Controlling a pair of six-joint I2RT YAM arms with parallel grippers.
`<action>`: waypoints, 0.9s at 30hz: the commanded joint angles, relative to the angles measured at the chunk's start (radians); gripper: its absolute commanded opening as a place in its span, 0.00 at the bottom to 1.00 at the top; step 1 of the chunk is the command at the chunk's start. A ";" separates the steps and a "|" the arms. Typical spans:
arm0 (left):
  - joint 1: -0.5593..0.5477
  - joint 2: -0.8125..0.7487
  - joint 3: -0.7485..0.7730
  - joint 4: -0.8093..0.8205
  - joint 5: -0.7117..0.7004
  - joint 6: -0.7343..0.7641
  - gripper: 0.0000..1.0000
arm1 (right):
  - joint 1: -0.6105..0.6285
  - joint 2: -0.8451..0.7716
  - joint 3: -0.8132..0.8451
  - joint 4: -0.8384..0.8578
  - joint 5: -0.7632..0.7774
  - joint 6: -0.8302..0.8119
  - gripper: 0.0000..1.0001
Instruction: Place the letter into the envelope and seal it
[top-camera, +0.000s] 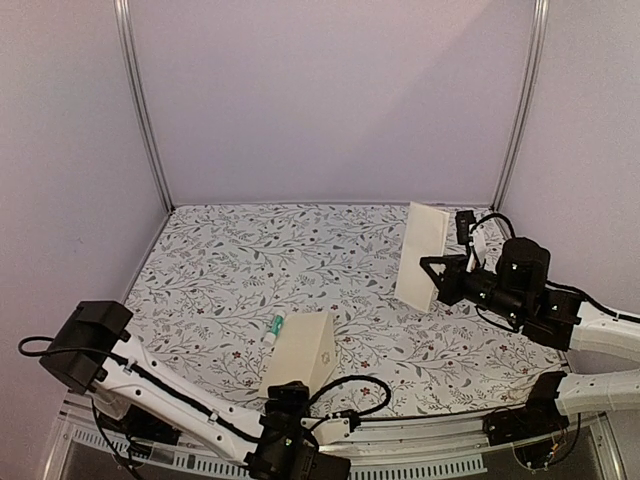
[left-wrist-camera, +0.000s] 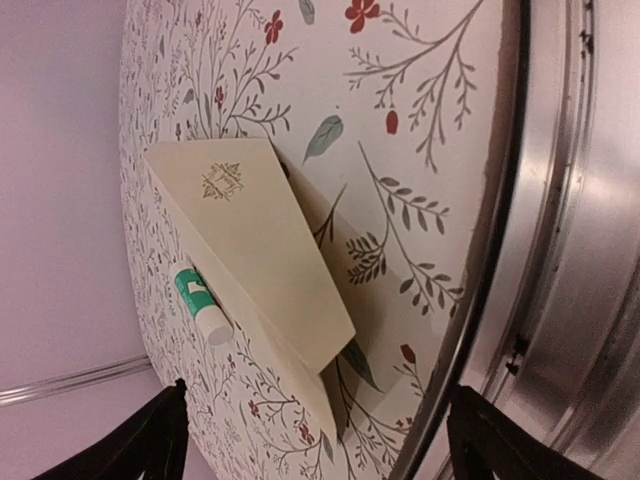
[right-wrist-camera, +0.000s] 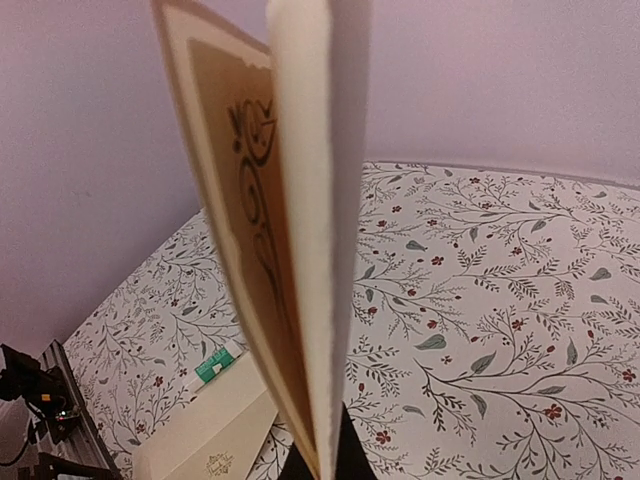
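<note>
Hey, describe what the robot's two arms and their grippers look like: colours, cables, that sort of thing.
The left arm and right arm both have smooth white links joined by boxy black joint housings. Thin black cables loop loosely near each wrist. The left gripper and right gripper are matte black with slim dark fingers. No markings are legible.

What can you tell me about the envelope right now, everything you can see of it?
The envelope is plain cream paper, matte, lying on the floral table near its front edge, by the left arm. Its triangular flap, bearing a small faint gold emblem, looks partly lifted off the body, so it is unsealed. A green-and-white glue stick lies against its far left edge. The open left hand sits just short of its near corner, not gripping it.
</note>
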 joint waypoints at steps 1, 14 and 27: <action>0.034 0.018 -0.022 -0.051 -0.046 -0.042 0.88 | -0.005 -0.016 -0.011 -0.005 -0.013 0.006 0.00; 0.105 0.038 -0.088 0.142 -0.077 0.094 0.69 | -0.004 -0.001 -0.015 0.012 -0.034 -0.001 0.00; 0.163 0.014 -0.161 0.359 -0.116 0.216 0.23 | -0.005 0.010 -0.016 0.023 -0.043 -0.005 0.00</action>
